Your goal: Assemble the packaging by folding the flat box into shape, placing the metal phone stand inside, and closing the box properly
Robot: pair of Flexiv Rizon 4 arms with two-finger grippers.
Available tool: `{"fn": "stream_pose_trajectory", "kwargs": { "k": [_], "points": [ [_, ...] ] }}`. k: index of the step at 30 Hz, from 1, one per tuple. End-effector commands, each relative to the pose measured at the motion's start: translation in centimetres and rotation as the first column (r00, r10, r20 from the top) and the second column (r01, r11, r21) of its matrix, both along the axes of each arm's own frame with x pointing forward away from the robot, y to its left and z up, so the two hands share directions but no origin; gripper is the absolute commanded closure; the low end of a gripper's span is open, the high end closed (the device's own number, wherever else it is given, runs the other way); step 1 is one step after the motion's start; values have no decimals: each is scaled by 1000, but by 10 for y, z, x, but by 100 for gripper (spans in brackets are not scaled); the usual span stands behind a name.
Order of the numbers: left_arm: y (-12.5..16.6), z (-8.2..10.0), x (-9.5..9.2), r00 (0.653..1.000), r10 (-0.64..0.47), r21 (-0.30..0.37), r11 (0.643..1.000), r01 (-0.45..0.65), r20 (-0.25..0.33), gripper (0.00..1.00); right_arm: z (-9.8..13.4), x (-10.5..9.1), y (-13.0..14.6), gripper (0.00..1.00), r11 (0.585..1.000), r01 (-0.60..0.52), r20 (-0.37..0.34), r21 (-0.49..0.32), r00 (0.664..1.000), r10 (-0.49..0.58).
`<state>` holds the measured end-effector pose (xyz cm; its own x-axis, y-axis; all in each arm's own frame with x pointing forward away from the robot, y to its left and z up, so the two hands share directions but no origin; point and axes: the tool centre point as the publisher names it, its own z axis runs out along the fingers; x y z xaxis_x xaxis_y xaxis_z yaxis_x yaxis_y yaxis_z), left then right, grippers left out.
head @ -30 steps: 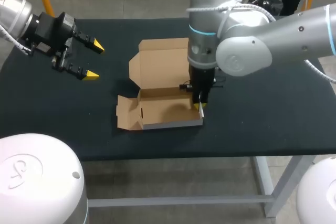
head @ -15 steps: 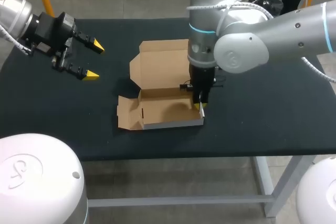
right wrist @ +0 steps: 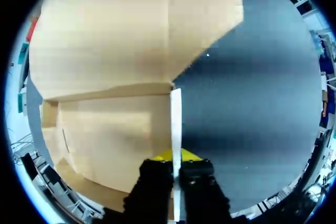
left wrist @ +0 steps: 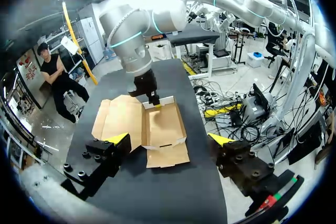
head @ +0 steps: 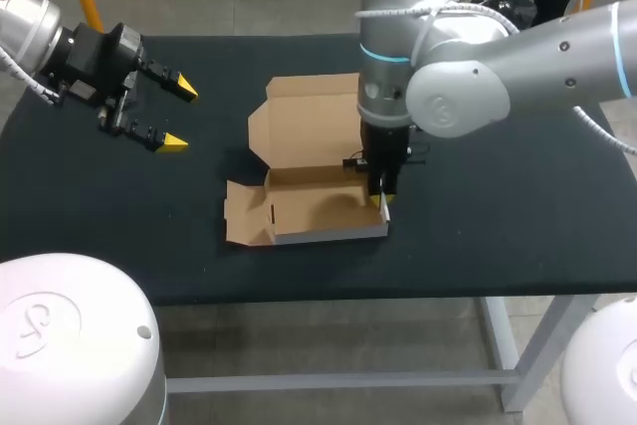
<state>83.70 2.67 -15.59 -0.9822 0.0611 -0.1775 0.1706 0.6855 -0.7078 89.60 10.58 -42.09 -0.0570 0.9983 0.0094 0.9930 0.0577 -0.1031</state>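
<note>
At mid-table the cardboard box sits half folded on the black table. It is a shallow tray w/ front, back & right walls up. The lid lies open and flat behind the tray, on the side away from the robot, hinged along the back wall. The lid's small left tab stands up a little. The tray's left end flap is still down, spread flat on the tabletop beside the tray.

The right gripper is at the box's right front corner, pointing straight down. In the right wrist view the box's right side wall runs edge-on btwn the two fingers, its pale top edge pressed from both sides. So the pincer is narrow and holding that wall. A bit of yellow tip shows on either side of the wall, w/ tray floor on one side and bare tabletop on the other. The right arm comes in from the box's right, its wrist column upright over the lid's right edge.

The left gripper is well off to the box's left and apart from it, over the tabletop. Its fingers are spread wide w/ nothing btwn them, tips aimed toward the box. In the left wrist view the box lies ahead of it, flat end flap nearest. The left arm reaches in from farther left of the box.
</note>
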Motion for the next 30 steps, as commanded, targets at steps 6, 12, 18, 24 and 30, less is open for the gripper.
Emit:
{"fn": "stream_pose_trajectory", "kwargs": {
  "k": [6, 12, 18, 24, 30],
  "points": [
    [1, 1, -1, 1000, -1, 3, 1000, 1, -2, 0, 2, 2, 3, 100, 1000, -1, -10, -9, 1000, 1],
    [1, 1, -1, 1000, -1, 3, 1000, 1, -2, 0, 2, 2, 3, 100, 1000, -1, -10, -9, 1000, 1],
    [1, 1, -1, 1000, -1, 3, 1000, 1, -2, 0, 2, 2, 3, 100, 1000, -1, -10, -9, 1000, 1],
    [3, 7, -10, 982, 113, -48, 991, -122, -151, 0, 2, 2, 3, 100, 1000, -1, -10, -9, 1000, 1],
    [-4, 5, -22, 681, 612, 162, 779, -605, -403, 0, 2, 2, 3, 100, 1000, -1, -10, -9, 1000, 1]
  ]
}}
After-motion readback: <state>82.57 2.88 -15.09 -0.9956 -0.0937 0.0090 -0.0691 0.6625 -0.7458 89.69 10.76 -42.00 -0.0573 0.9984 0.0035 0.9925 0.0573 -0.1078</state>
